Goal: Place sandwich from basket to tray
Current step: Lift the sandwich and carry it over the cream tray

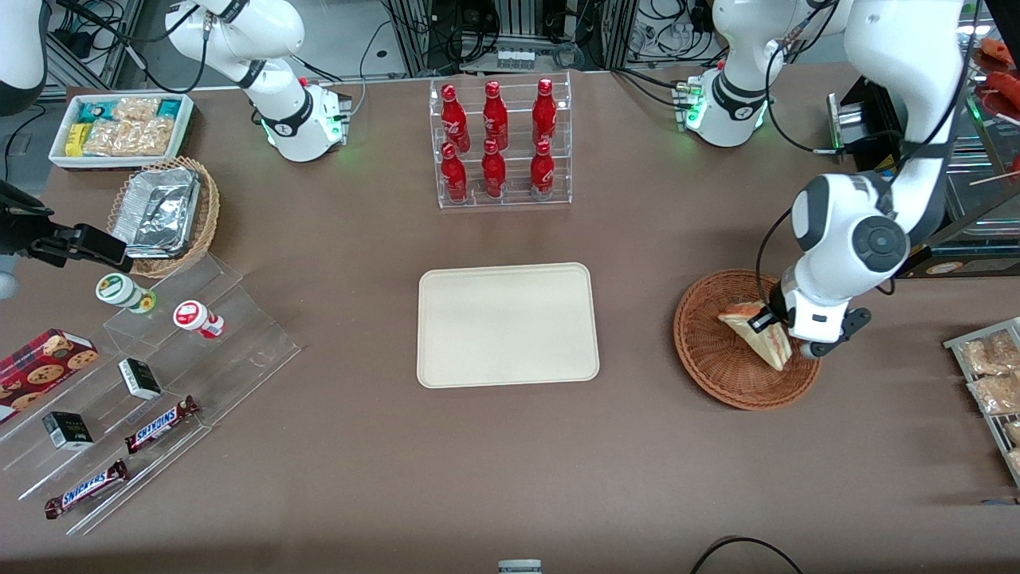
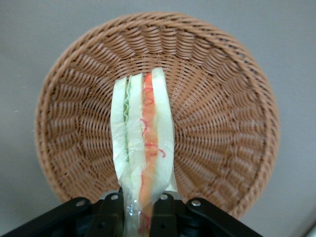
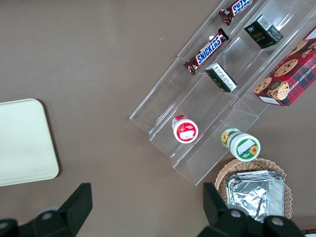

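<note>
I have the gripper (image 2: 140,210) over the reddish-brown wicker basket (image 2: 232,98), its 2 fingers (image 2: 111,212) closed on one end of the wrapped sandwich (image 2: 143,143). The wedge's long axis runs straight out from the fingers across the basket's middle, and I judge it raised off the weave rather than resting flat. From the front, the cream tray (image 1: 508,324) lies well apart, sideways toward the parked arm's end of the table, so my carry goes that way.
</note>
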Robot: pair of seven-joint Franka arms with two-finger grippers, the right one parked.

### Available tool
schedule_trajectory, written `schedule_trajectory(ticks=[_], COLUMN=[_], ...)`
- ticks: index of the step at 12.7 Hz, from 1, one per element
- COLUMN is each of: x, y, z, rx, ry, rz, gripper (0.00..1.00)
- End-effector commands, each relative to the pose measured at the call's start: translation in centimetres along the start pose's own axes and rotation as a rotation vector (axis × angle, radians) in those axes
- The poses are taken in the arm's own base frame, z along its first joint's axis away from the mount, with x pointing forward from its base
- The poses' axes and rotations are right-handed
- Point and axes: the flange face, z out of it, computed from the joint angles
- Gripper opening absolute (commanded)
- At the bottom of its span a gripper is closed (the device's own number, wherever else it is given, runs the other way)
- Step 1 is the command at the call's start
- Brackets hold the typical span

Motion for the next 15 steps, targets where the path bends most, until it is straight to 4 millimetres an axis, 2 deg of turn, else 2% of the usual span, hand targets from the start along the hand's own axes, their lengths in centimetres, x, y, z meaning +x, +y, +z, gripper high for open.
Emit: schedule_trajectory(ticks=[1,3,4,6,9,11,12,15], x=[-1.1,-2.4,-3.6,-6.6,-12.3,-15.7,-16.9,-20.3], y=[2.5,6.0,8.2,13.0,20.4,24.1,25.4,29.4], z=[-5.9,-9.7,-11.2,-12.3,-10.7,-9.8,-9.1,-5.3], rx=[0.032,0.040,0.030,0.009,0.010,0.000,0.000,0.020], ry=[-0.002,-0.004,0.004,0.020,0.023,0.021,0.017,0.000], rz=[0.047,0.097,0.130,0.212,0.355,0.426,0.449,0.526], gripper=[0.08,0.08,0.08,0.08,0.08,0.08,0.08,0.08])
